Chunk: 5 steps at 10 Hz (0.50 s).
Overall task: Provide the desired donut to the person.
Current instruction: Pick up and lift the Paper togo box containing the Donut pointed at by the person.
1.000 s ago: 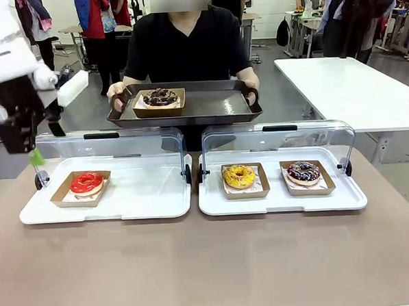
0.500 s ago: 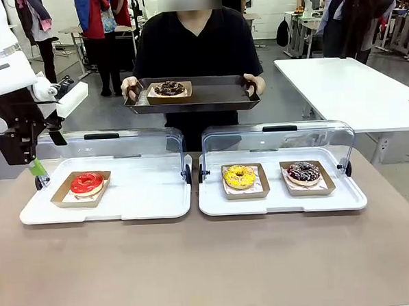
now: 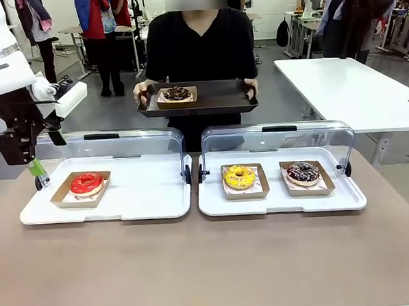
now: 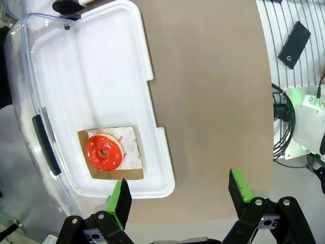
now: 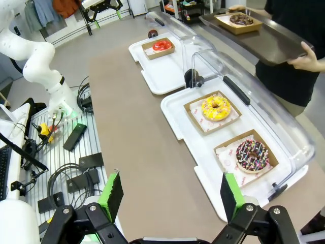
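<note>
Far left: L gripper (image 4: 180, 192) raised above table (image 3: 210, 262), over outer end of left display tray (image 3: 145, 197). Fingers spread wide, nothing between. Wrist view looking down on that end of tray.

Next, on left display tray (white base, clear lid tipped up at back): red-glazed donut (image 3: 87, 182) in cardboard holder, at tray's left end.

Centre, beyond far table edge: person (image 3: 199, 47) in black V-neck, one hand on each end of dark serving tray (image 3: 219, 97), held level at waist height. Choc donut (image 3: 177, 93) in cardboard holder on left part of that tray, off the table, well apart from both grippers.

Right of centre, right display tray (image 3: 275, 201), same white base w/ lid up: yellow-iced donut (image 3: 239, 176) at left, choc sprinkle donut (image 3: 303, 172) at right, each in own cardboard holder, apart from each other.

R gripper (image 5: 171, 192): seen from its wrist cam, high over near-right side of table. Fingers spread wide, holding nothing.
</note>
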{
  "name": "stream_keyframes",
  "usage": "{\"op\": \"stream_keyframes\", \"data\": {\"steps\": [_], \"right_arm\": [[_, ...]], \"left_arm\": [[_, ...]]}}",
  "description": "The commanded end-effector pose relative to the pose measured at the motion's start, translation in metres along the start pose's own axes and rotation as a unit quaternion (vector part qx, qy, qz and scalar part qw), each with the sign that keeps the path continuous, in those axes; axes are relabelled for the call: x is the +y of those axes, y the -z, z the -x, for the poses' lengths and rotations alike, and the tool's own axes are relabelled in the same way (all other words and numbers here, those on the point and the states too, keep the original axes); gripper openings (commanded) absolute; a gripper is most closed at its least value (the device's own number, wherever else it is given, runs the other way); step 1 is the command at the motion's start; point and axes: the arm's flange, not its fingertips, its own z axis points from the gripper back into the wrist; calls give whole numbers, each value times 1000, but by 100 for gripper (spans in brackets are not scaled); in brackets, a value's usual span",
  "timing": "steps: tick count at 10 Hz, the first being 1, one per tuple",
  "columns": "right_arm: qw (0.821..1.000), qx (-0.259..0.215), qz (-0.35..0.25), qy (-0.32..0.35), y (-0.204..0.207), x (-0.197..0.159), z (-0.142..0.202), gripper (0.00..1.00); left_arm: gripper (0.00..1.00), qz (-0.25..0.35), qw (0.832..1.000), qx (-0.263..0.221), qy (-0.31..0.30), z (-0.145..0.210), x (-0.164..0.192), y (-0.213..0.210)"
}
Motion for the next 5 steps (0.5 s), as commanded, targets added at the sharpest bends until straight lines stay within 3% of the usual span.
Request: {"op": "stream_keyframes", "data": {"steps": [1,2,3,4,5], "right_arm": [[1000,-9,-4,-3,0,0,-1,100],[1000,-9,-4,-3,0,0,-1,100],[1000,-9,-4,-3,0,0,-1,100],[1000,-9,-4,-3,0,0,-1,100],[1000,-9,-4,-3,0,0,-1,100]], "left_arm": [[100,-1,1000,3,-3,0,0,-1],[100,0,1000,0,0,0,0,0],[100,29,999,-34,-20,17,10,12],[100,61,994,-81,-29,36,22,22],[100,73,985,-137,-81,52,20,26]]}}
